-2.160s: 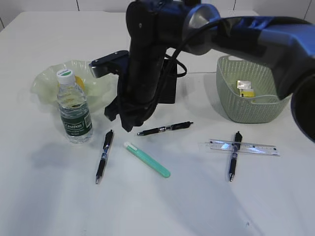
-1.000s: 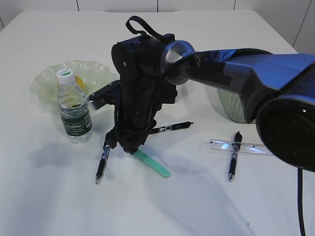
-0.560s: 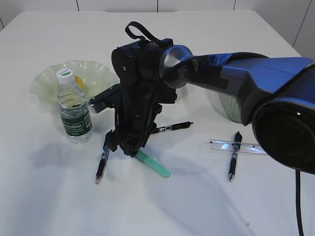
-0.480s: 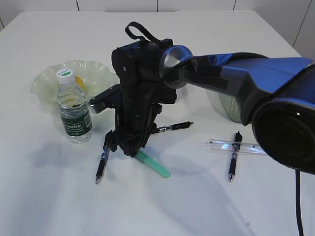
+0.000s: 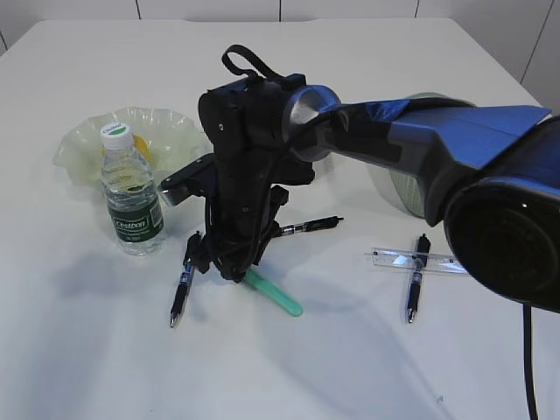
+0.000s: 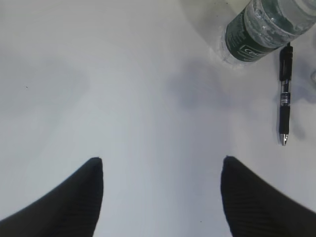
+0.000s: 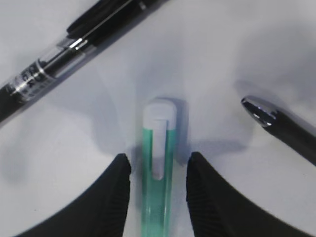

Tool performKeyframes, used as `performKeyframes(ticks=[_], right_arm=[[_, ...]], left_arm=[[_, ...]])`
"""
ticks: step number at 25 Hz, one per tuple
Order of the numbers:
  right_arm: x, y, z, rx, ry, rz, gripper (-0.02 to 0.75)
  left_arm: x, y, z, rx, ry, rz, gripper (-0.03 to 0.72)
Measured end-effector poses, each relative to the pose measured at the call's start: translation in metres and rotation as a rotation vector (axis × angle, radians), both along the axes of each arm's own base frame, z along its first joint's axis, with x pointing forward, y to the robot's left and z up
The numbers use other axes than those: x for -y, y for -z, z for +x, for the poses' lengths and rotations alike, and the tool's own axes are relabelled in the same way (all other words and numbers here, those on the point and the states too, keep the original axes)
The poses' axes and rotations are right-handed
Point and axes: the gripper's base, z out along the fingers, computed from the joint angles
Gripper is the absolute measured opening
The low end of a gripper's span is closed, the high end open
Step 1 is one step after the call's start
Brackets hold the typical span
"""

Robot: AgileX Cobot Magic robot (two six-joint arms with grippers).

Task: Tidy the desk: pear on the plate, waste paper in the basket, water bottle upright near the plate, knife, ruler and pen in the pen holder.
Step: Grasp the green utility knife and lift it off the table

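Observation:
The green knife with a white end lies on the table. My right gripper has reached across to it. In the right wrist view the open jaws straddle the knife with a small gap on each side. Black pens lie left and right of it, and both show in the right wrist view. A third pen lies crossed with the clear ruler. The water bottle stands upright by the pale plate. My left gripper is open over bare table.
The black pen holder stands behind my right arm. The green basket is mostly hidden by that arm. Something yellow lies on the plate behind the bottle. The left wrist view shows the bottle and a pen.
My right gripper has come down from just above onto the knife's white end. Its jaws now sit around the knife. Nothing else moved.

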Motion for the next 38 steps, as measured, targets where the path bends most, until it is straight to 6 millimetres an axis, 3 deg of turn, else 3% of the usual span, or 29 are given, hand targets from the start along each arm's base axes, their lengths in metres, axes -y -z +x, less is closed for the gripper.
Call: performKeyframes(ticks=[25, 32, 38], right_arm=[[0.0003, 0.0057, 0.0005, -0.004, 0.01, -0.01, 0.292], [0.0004, 0.0057, 0.0007, -0.003, 0.013, -0.011, 0.211], [0.0004, 0.0068, 0.0007, -0.005, 0.013, -0.013, 0.201]], left_arm=[[0.0, -0.0001, 0.0002, 0.002, 0.0, 0.0, 0.527], [0.0, -0.0002, 0.0003, 0.004, 0.0, 0.0, 0.527], [0.0, -0.0002, 0.0003, 0.004, 0.0, 0.0, 0.527]])
